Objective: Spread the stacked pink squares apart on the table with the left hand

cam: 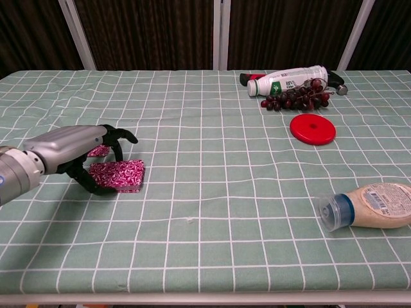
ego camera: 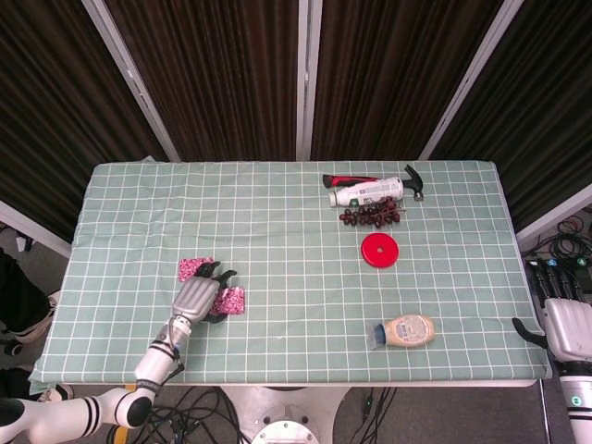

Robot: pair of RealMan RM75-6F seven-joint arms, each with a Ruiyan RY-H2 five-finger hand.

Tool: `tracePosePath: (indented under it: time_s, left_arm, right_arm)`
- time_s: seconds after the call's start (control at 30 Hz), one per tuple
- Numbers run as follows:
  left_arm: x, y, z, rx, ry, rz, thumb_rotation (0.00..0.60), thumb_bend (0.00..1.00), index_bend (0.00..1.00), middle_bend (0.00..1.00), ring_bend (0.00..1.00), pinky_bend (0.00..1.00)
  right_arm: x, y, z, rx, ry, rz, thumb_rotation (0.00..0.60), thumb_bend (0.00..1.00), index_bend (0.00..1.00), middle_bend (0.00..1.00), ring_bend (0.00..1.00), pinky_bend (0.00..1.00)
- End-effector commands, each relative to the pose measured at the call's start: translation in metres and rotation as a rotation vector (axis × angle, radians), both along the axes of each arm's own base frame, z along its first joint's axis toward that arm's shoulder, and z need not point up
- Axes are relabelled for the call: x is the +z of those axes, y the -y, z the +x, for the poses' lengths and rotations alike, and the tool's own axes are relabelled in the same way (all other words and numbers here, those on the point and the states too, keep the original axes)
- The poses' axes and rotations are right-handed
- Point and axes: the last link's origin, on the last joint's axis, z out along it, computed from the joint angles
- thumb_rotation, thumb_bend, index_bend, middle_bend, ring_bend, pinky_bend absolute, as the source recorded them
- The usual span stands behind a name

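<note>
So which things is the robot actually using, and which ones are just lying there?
Part of the job:
- near pink square
- far pink square
- left hand, fingers spread over the squares

Just lying about:
- red disc
- grapes
- white bottle
- hammer
- mayonnaise bottle
- right hand, off the table's edge

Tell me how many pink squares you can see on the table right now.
2. One pink square lies by the left hand, between its thumb and fingers; the other pink square sits just beyond, partly covered by the hand. More could be hidden beneath the hand.
</note>
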Motion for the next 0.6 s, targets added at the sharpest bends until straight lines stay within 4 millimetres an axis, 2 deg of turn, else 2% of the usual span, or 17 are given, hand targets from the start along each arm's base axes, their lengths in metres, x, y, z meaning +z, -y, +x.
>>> tracePosePath:
  time_s: [0.03,0.6]
  left_arm:
    - [0.0004,-0.0002,0.0000,0.000,-0.001,-0.001,0.600,0.21,0.17,0.39,0.05,0.07]
    - [0.0033,-0.0002,0.0031,0.006,0.032,-0.003,0.600,0.22,0.18,0.42,0.08,0.07]
  right_arm:
    - [-0.0001,-0.0001,-0.0001,0.000,0.000,0.000,0.600,0.17,0.00,0.00,0.00,0.00]
    - [0.0004,0.0001,0.0001,0.000,-0.001,-0.002,0.600,0.17,0.00,0.00,0.00,0.00]
